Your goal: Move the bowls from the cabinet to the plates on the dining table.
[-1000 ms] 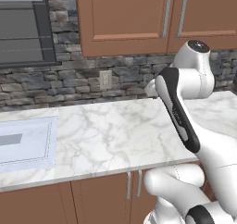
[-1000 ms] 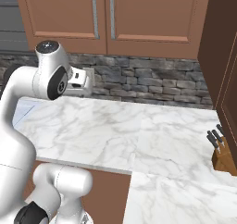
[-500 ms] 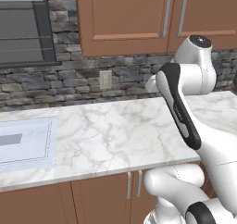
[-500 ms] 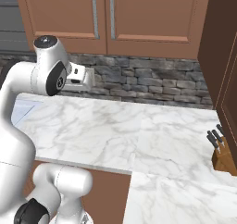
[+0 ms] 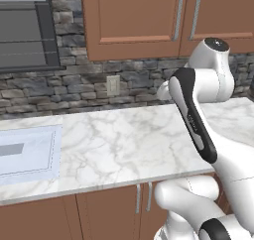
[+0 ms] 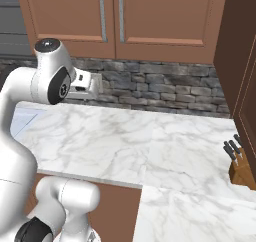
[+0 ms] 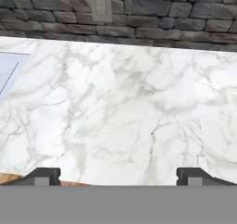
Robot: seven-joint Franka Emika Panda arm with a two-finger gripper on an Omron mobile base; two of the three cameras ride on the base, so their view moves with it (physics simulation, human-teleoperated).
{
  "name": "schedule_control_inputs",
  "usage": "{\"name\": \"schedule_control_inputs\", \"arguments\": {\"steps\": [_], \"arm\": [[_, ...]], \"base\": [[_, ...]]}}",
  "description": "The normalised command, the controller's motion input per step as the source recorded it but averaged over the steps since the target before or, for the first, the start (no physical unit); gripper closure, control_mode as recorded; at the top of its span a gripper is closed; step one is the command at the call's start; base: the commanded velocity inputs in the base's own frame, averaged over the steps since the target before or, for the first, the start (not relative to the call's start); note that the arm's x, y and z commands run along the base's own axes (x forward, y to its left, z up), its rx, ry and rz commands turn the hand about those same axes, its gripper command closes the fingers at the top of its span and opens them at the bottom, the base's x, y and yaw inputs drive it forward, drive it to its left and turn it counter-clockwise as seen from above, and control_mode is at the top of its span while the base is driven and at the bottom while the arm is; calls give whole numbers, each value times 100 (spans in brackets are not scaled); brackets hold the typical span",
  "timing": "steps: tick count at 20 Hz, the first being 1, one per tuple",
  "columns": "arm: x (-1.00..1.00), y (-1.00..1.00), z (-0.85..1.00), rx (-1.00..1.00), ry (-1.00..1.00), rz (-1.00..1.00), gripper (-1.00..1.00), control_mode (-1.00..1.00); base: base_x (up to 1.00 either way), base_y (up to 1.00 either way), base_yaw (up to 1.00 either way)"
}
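Gripper [image 7: 118, 174] held wide apart over a marble counter [image 7: 120, 107], its two dark fingertips [image 7: 44, 176] standing at opposite sides of the hand view with nothing between them. Ahead of the tool runs a grey stone wall [image 7: 152, 19], and a pale wall outlet [image 7: 100, 3] sits on that wall just past the counter's far edge, slightly to one side of the gripper's line. A light blue-grey panel [image 7: 7, 70] lies flush in the counter well off to the same side.

From the left base view the white arm [image 5: 198, 120] is folded up over the counter's front edge. Above and beyond the tool hangs the reddish-brown wooden cabinet [image 5: 134, 21], both doors closed, its two long silver handles [image 5: 176, 13] running down beside the door seam. The right base view shows the hand [image 6: 85, 84] pointing toward the stone wall, below the cabinet doors. A knife block [image 6: 242, 168] stands on the counter far off to the arm's right, near a tall dark wooden unit [image 6: 240, 61]. Low wooden doors [image 5: 114, 214] sit under the counter, beneath the tool.
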Motion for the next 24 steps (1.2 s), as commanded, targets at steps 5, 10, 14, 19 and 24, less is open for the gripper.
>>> {"name": "schedule_control_inputs", "arguments": {"steps": [5,10,14,19,24], "arm": [[-7,-1,8,0,0,-1,-100,-100],[-12,-1,34,0,-2,-8,-100,-100],[-14,-10,50,0,-2,-8,-100,-100],[-22,-11,55,2,-3,-5,-100,-100],[-1,-17,34,1,-22,-1,-100,-100]], "base": [[0,0,0],[0,0,0],[0,0,0],[0,0,0],[0,0,0]]}}
